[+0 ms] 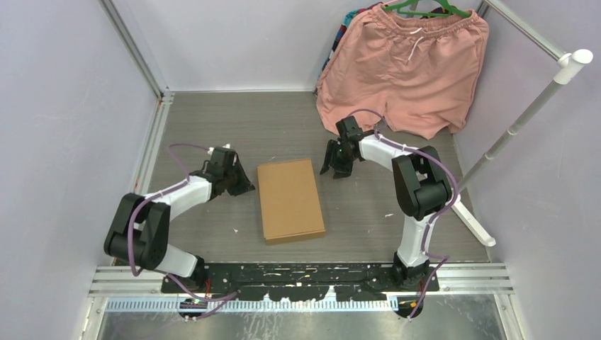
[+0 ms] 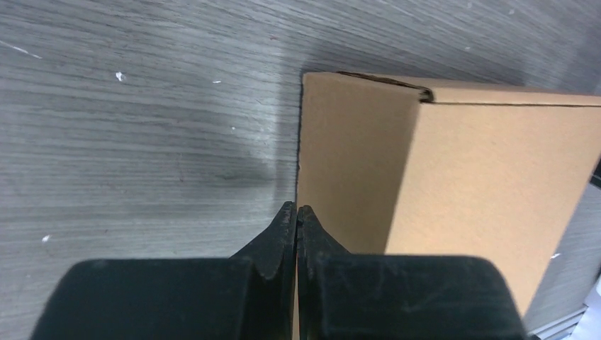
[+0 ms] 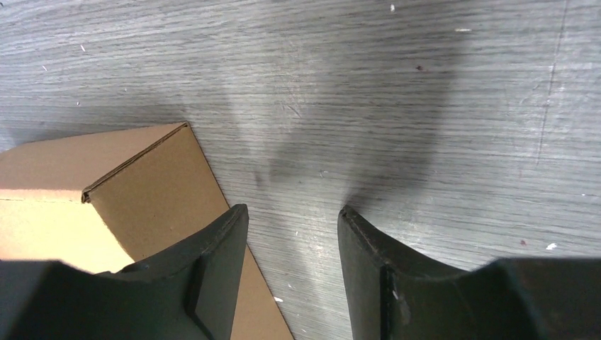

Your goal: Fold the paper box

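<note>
Left fingers (image 2: 280, 241) closed empty; right fingers (image 3: 365, 262) apart, empty | paper box (image 1: 290, 200): likely light, stiff, crushable | grip its side edges gently.

paper box (image 1: 290, 200) mid-table | left hand (image 1: 244, 188) just left | right hand (image 1: 336, 168) right, near far corner | shorts (image 1: 404, 74) behind

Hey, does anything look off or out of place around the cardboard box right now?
Mostly tidy. The paper box lies closed but slightly askew on the table, and one corner seam shows a small dark gap, so it isn't fully flush. Pink shorts hang over the far right corner, unrelated to folding.
</note>
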You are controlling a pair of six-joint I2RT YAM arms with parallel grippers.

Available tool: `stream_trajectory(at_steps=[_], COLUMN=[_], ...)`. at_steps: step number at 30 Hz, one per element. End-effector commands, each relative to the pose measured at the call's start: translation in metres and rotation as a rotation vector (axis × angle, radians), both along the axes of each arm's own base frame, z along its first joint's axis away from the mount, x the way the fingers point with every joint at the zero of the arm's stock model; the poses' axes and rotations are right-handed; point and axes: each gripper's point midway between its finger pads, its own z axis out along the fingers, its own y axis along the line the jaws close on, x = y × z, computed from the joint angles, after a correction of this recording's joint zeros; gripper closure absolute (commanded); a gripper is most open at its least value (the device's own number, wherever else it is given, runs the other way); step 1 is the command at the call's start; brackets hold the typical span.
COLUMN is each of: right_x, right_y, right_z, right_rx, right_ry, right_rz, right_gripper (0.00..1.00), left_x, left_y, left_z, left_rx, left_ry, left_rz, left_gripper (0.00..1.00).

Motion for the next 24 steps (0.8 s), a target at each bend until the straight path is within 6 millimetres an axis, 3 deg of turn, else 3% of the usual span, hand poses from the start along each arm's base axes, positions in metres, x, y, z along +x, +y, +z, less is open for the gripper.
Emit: stream_trajectory(at_steps=[1,8,14,24], right_x=[0.012,0.024,0.031,0.031], right_y=[0.01,0.014,0.016,0.018], right_z=[0.015,0.017,0.019,0.018], right_rx=[0.032,0.024,0.013,0.017], right_ry=[-0.036,-0.041,-0.034,-0.024], right_rz=[0.032,0.05,0.063,0.067], right_gripper=[0.46,0.46,0.46,0.47], left_x=[0.034,0.058,0.076,0.083], left_y=[-0.008,-0.003,0.003,0.001], left_z=[0.012,0.005,0.011,0.008], left_rx=[-0.014,0.009,0.027,0.025], left_ry=[-0.103,-0.115,-0.127,-0.111], left_rz=[-0.016,-0.002,0.009,-0.001], left_gripper=[1.0,1.0,1.0,1.0])
